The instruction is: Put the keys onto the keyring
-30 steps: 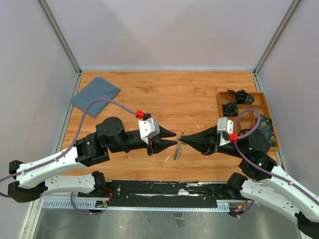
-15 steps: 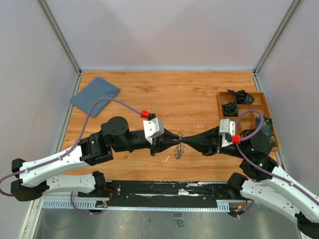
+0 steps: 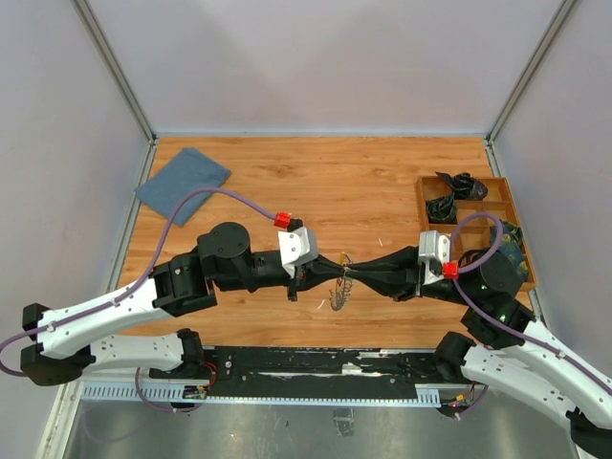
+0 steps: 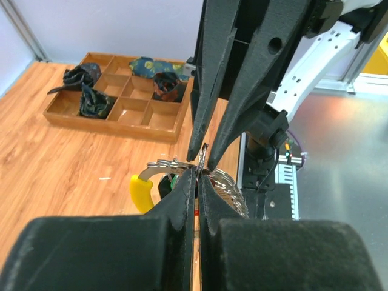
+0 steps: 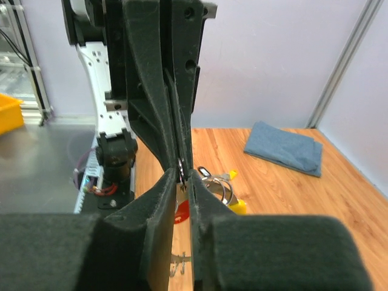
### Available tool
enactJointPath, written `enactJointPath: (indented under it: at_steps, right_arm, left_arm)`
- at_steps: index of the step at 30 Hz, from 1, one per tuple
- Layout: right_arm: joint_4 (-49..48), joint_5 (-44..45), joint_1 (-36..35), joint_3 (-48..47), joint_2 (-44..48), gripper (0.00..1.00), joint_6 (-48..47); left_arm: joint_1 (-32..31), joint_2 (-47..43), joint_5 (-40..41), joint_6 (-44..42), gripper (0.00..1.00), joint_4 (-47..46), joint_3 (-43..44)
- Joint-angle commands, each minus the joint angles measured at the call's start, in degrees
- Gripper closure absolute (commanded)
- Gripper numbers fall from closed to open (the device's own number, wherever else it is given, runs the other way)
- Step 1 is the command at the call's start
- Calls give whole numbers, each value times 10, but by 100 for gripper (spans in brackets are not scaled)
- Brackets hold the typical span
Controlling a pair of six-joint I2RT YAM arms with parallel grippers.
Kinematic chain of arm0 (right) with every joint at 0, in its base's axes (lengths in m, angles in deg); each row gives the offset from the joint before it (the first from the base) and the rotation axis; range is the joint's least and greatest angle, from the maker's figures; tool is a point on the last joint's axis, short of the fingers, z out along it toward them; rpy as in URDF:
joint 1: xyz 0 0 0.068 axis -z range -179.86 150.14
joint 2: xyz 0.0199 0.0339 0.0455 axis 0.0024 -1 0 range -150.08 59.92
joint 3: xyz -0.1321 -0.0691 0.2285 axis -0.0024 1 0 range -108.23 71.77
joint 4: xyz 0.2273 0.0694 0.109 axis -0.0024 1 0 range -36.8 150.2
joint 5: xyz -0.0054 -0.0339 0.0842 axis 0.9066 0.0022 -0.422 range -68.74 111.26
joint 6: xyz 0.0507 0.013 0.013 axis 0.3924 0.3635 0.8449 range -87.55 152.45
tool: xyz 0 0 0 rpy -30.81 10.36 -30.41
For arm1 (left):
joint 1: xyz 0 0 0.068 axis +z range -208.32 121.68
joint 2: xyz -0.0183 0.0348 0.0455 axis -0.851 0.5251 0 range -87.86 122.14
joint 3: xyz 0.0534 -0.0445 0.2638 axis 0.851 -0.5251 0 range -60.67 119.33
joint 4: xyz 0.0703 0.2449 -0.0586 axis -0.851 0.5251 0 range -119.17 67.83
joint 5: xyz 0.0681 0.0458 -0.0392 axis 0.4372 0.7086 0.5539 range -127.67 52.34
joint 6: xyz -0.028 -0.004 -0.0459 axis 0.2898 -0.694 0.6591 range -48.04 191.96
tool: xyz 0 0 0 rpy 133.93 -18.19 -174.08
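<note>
The keyring (image 3: 340, 290) hangs above the table's front middle, between my two grippers, which meet tip to tip. Its fringe of silver keys (image 4: 231, 189), a yellow tag (image 4: 141, 191) and a bit of green (image 4: 173, 180) hang below the wire. My left gripper (image 3: 338, 271) is shut on the ring's wire (image 4: 203, 159). From the opposite side, the right gripper (image 3: 353, 273) has its fingers slightly parted around the same wire (image 5: 182, 167). A red key head (image 5: 182, 210) and the yellow tag (image 5: 240, 207) show below the right gripper's fingers.
A blue cloth (image 3: 183, 179) lies at the far left of the table. A wooden compartment tray (image 3: 497, 206) with crumpled black bags stands at the right edge. Small white flecks lie on the wood near the grippers.
My left gripper has closed on the keyring's wire. The right gripper's jaws, shut before, have parted a little.
</note>
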Motion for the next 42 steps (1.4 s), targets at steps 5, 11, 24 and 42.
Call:
enactJointPath:
  at_steps: [5,11,24,42]
  right_arm:
    - [140,24,-8,-58,10,68,-91]
    - [227,31,-8,-77,-8,63,-122]
    - [128,22,-8,-15,-42,64,-77]
    - [49,-12,-9,9,-92,69,-47]
  left_arm:
    - [-2,39,35,-38,99,156,96]
    - [-2,96,56,-63,99,296,164]
    - [-8,158,100,-80,100,417,239]
    - [-11,148,93,-82,99,400,232]
